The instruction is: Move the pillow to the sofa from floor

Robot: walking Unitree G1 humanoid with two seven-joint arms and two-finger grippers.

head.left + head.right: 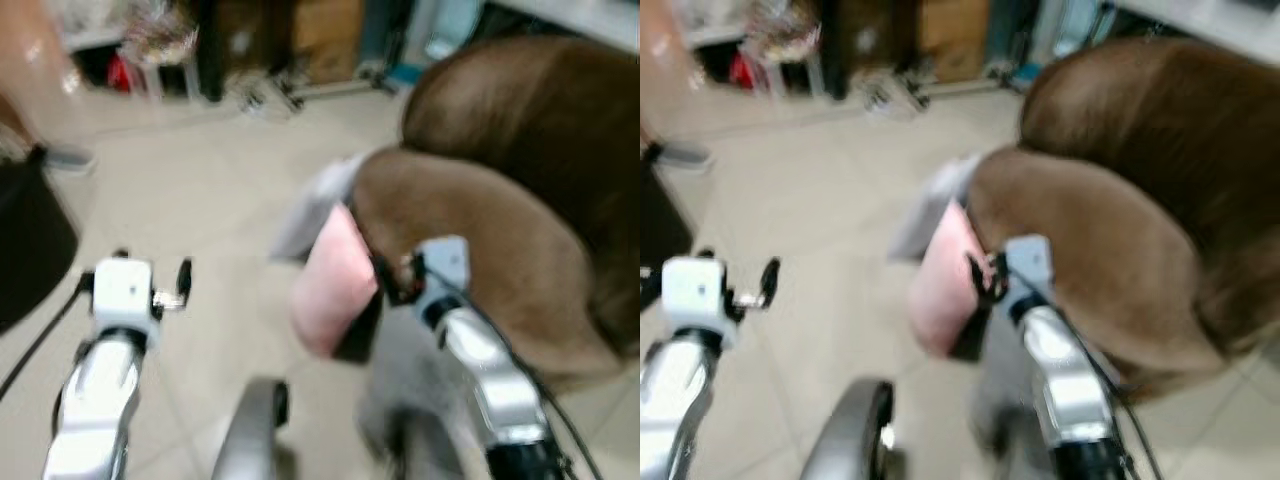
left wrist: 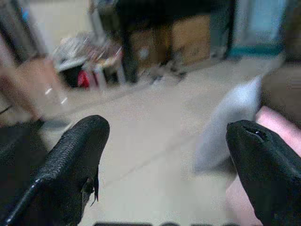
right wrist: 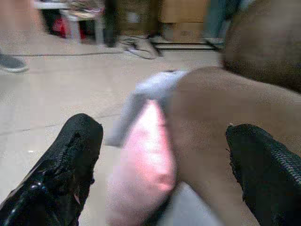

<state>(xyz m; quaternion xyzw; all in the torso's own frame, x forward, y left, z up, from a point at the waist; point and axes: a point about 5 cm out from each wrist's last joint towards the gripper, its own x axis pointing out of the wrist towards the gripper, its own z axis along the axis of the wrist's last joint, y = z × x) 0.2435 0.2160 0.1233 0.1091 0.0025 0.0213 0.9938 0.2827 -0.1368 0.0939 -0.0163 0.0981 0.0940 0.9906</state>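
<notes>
Pink pillow [image 1: 335, 280] leaning against brown sofa [image 1: 470, 250] at 3 o'clock, right gripper [image 3: 164, 155] fingers apart before it, left gripper [image 2: 164, 160] fingers apart over floor [image 1: 210, 200].

Pale tiled floor [image 1: 200, 200], cardboard boxes [image 1: 325, 30] and clutter along the far wall.

left arm raised forward | left pincer [image 2: 164, 165] fingers spread | right pincer [image 3: 162, 165] fingers spread, empty

Pink pillow [image 1: 333, 285] stands on edge on floor, leaning against brown sofa [image 1: 480, 240] front; grey pillow [image 1: 315, 205] just behind it.
</notes>
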